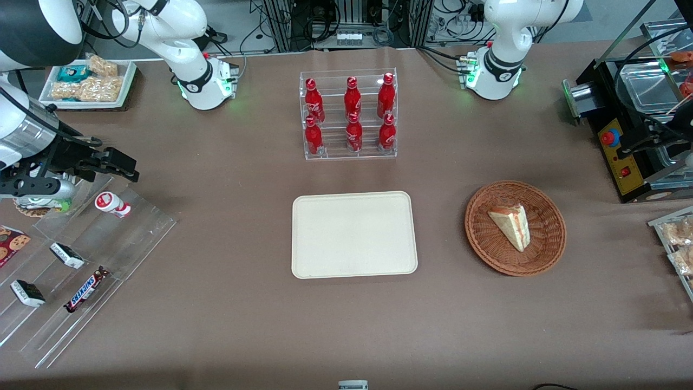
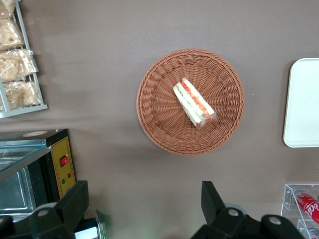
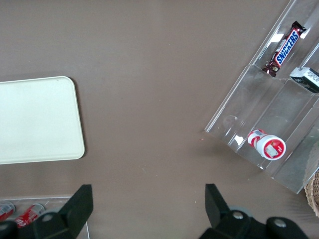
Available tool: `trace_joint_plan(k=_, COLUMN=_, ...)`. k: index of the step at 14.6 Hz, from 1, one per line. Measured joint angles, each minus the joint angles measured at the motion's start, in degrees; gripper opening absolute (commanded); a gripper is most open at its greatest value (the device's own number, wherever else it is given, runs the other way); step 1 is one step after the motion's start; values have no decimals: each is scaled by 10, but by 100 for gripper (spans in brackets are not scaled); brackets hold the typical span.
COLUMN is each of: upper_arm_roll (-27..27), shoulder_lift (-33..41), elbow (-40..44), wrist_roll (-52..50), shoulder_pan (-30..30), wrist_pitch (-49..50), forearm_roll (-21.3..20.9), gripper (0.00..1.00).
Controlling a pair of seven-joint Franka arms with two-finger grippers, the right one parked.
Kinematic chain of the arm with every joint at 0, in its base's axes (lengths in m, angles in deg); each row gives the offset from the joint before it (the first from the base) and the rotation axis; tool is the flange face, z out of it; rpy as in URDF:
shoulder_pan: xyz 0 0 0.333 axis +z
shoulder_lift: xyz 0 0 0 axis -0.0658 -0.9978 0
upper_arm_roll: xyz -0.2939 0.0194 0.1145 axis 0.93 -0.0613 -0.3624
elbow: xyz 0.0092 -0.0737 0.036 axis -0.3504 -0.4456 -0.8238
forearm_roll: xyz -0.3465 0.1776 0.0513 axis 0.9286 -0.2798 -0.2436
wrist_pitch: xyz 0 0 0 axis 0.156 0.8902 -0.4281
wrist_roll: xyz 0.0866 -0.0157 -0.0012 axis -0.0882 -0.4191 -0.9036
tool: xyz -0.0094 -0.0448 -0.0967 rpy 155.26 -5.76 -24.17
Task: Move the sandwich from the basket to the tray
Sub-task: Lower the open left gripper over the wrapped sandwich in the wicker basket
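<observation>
The sandwich, a pale bread wedge with pink, orange and green layers, lies in the round reddish-brown wicker basket. The cream-beige tray lies flat beside the basket, toward the parked arm's end, with nothing on it. My left gripper hangs high over the black machine, toward the working arm's end and farther from the front camera than the basket. In the left wrist view the gripper is open and empty, well apart from the sandwich in the basket; a tray edge shows.
A clear rack of red bottles stands farther from the front camera than the tray. A black machine with a yellow panel sits near the basket. A wire tray of wrapped snacks and a clear acrylic rack flank the table's ends.
</observation>
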Motion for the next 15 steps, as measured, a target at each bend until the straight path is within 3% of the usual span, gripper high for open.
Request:
trace_joint_plan(k=6, upper_arm_roll=-4, shoulder_lift=-7, elbow=-49, wrist_roll=-39, shoulder_pan=0, wrist_pitch=-25, forearm_roll=-1, gripper=100)
trace_joint_plan(k=11, upper_arm_roll=46, shoulder_lift=-42, elbow=-202, wrist_roll=-285, shoulder_pan=-4, wrist_pitch=-213, forearm_roll=0, gripper=100)
trace_joint_plan(k=15, upper_arm_roll=86, shoulder_lift=-84, elbow=-252, wrist_roll=-445, shoulder_pan=-6, wrist_pitch=-305, forearm_roll=0, gripper=100)
